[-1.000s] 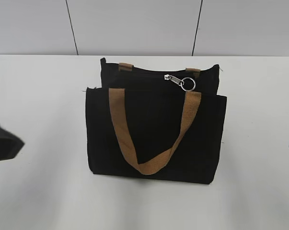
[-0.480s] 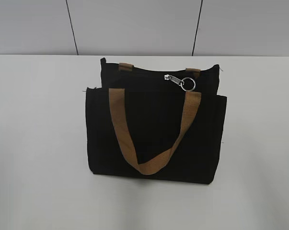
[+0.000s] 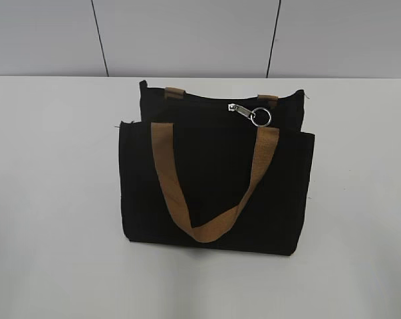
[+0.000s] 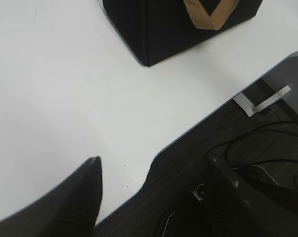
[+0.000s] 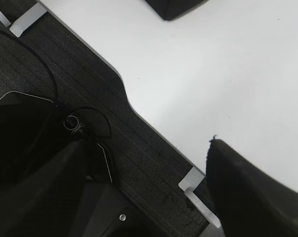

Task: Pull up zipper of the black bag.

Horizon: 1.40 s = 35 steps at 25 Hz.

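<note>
Bag [image 3: 213, 186] upright on table [image 3: 54, 199], zipper [image 3: 250, 112] pull untouched. Left gripper [image 4: 153, 197] and right gripper [image 5: 144, 187] wide open, empty, over table edge.

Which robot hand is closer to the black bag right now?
Left, though only slightly. The left gripper sees a larger corner of the black bag past its fingertips. The right gripper sees just a small corner. Both are back at the table's edge.

A white worktop [image 3: 54, 199] fills most of the exterior view, evenly lit and matte. Behind it stands a pale grey wall [image 3: 187, 36] of flat panels, split by two thin dark seams [image 3: 99, 36] (both leaning slightly). In the wrist views the worktop ends at a curved edge [image 4: 153, 155], with dark ribbed flooring [image 5: 89, 98], black cables [image 4: 267, 133] and small metal brackets [image 5: 27, 17] below.
</note>
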Tool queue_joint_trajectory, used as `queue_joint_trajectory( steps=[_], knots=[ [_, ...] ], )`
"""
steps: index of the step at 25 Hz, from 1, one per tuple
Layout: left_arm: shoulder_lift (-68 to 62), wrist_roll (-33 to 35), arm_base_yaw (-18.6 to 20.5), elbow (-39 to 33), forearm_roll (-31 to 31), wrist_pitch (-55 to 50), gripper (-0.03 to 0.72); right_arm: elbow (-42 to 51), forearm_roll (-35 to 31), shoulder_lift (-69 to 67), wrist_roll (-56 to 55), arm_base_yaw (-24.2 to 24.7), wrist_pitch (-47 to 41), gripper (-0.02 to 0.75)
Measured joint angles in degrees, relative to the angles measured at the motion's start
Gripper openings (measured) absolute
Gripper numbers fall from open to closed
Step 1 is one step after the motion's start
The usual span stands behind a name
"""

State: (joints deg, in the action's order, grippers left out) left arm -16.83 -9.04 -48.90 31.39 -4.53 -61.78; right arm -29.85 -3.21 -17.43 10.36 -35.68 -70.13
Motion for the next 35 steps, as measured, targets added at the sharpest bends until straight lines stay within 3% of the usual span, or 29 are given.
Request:
queue_joint_trajectory(
  steps=[11,21,26,35],
  knots=[
    [-1.3,0.7,0.0,-0.3,-0.8,0.6,0.486,3.0,0.0,0.0,-0.8,0.0,6.9,0.576],
    [-1.3,0.7,1.3,-0.3,-0.8,0.6,0.469,3.1,0.0,0.0,-0.8,0.2,7.3,0.576],
    [-1.3,0.7,10.3,-0.3,-0.8,0.6,0.468,3.1,-0.1,0.9,-0.9,6.5,7.4,0.576],
    [3.0,0.7,34.1,-0.3,-0.9,0.7,0.445,3.1,-0.2,10.1,-1.0,32.1,7.5,0.576]
  ],
)
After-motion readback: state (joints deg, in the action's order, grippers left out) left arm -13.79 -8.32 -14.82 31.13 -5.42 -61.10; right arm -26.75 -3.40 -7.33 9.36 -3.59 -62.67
